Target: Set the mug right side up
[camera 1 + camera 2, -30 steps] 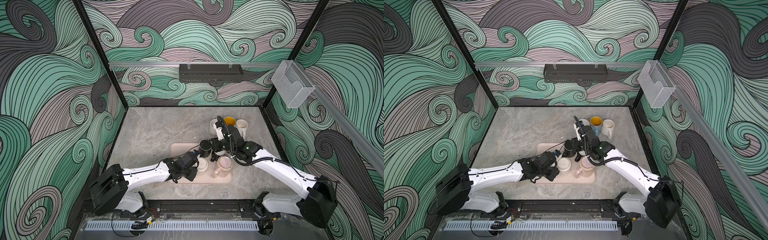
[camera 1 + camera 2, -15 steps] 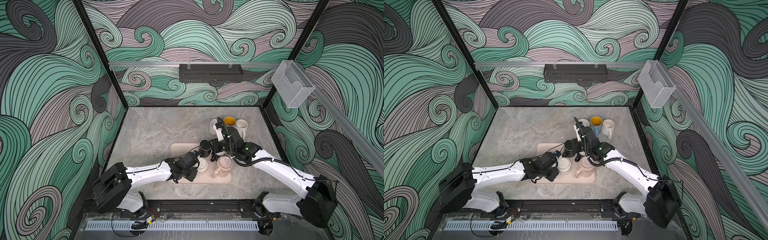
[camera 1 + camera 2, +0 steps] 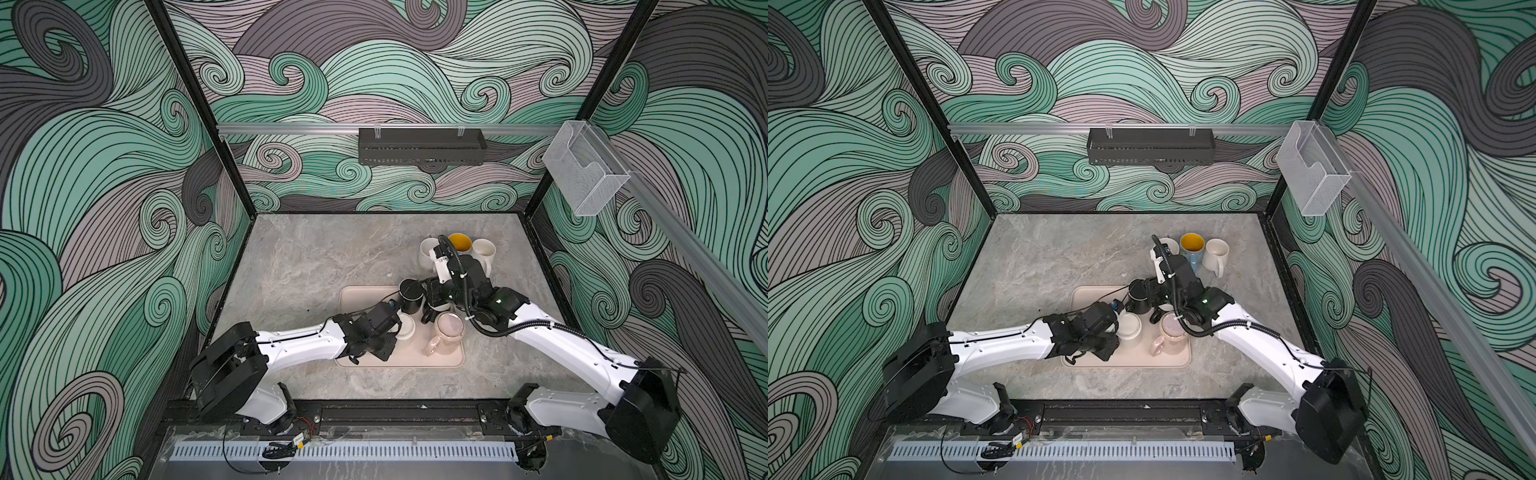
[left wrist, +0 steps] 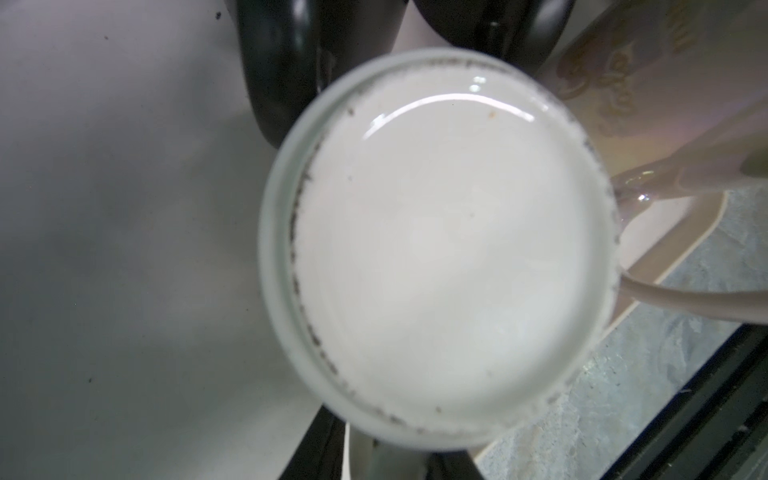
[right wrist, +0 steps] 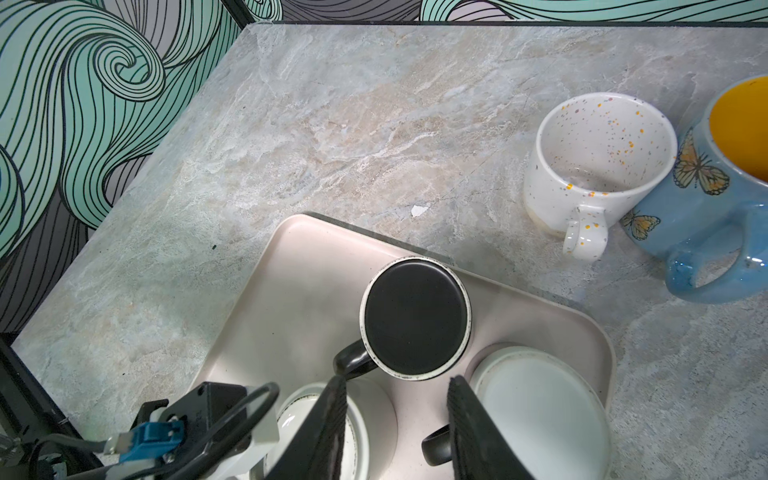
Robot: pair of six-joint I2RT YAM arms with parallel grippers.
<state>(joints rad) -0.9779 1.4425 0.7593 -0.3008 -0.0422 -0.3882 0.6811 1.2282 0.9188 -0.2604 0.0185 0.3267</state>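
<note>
Right gripper (image 5: pixel 395 432) is being held apart, empty, beside the inverted black mug (image 3: pixel 410 293) at centre frame. Left gripper (image 4: pixel 380 461) is being held at the white mug (image 3: pixel 405 326); it is partly open.

The grey marbled surface (image 3: pixel 332 257) is carrying a beige tray (image 3: pixel 415 353) toward its near edge, while a speckled mug (image 5: pixel 598 166), a blue butterfly mug (image 5: pixel 673 208) and a cream mug (image 3: pixel 484 251) are standing upright behind it.

The grey veined counter (image 5: pixel 332 124) looks like matt stone, the rounded beige tray (image 5: pixel 299 266) like smooth matt plastic. The upturned white ceramic mug (image 4: pixel 449 249) has a glossy glazed base inside a rough, speckled ring. The black mug (image 5: pixel 415 316) is glossy; the blue butterfly mug (image 5: pixel 685 216) shines with wet-looking glaze, the pink mug (image 4: pixel 665 104) with pearly lustre.
</note>
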